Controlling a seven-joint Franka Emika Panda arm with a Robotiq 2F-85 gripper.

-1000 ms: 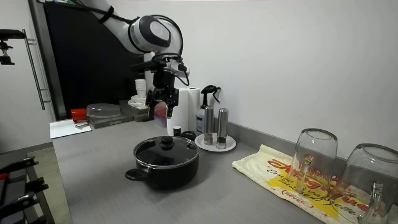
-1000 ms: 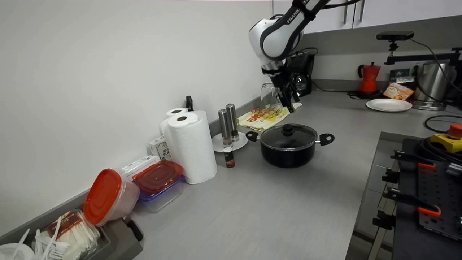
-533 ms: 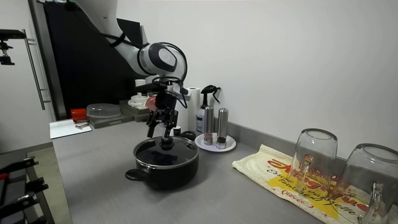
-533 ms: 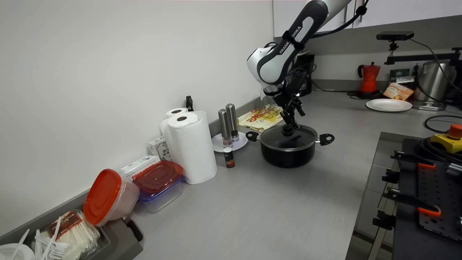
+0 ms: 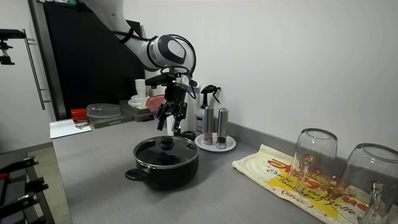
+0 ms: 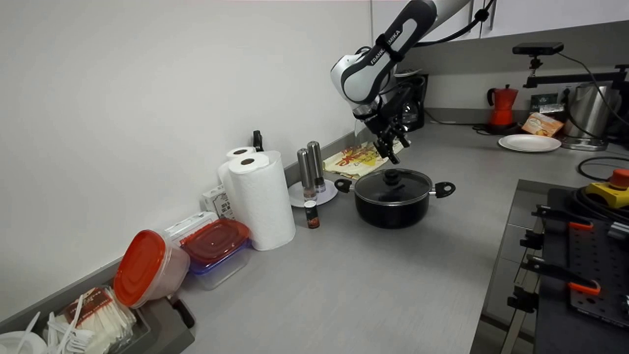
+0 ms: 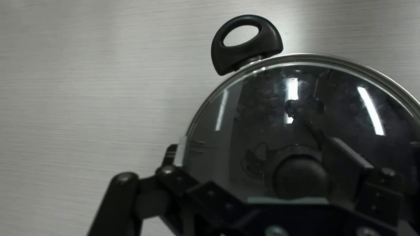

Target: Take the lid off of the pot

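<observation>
The pot [image 5: 174,180] is low, wide and black, with two short side handles, and stands on the grey counter in both exterior views [image 6: 393,214]. The see-through lid [image 5: 152,157] with its metal rim lies flat on it; its black knob [image 5: 167,140] is in the middle. My gripper [image 5: 168,127] is open and empty, pointing down above the lid, with a gap to the knob in both exterior views [image 6: 397,153]. In the wrist view the fingers [image 7: 264,155] are wide apart, the knob [image 7: 300,177] between them, nearer the right finger. Part of the pot is cut off there.
A white plate [image 5: 231,147] with two metal mills and a small spice bottle [image 6: 312,216] stand by the pot. Paper towel rolls [image 6: 268,211] stand along the wall. Upturned glass mugs [image 5: 314,161] stand on a yellow-white cloth [image 5: 264,165]. Lidded plastic containers [image 6: 147,270] are further along.
My gripper first came down to the knob, then rose again and shifted slightly to one side, staying open. The lid and pot have not moved.
</observation>
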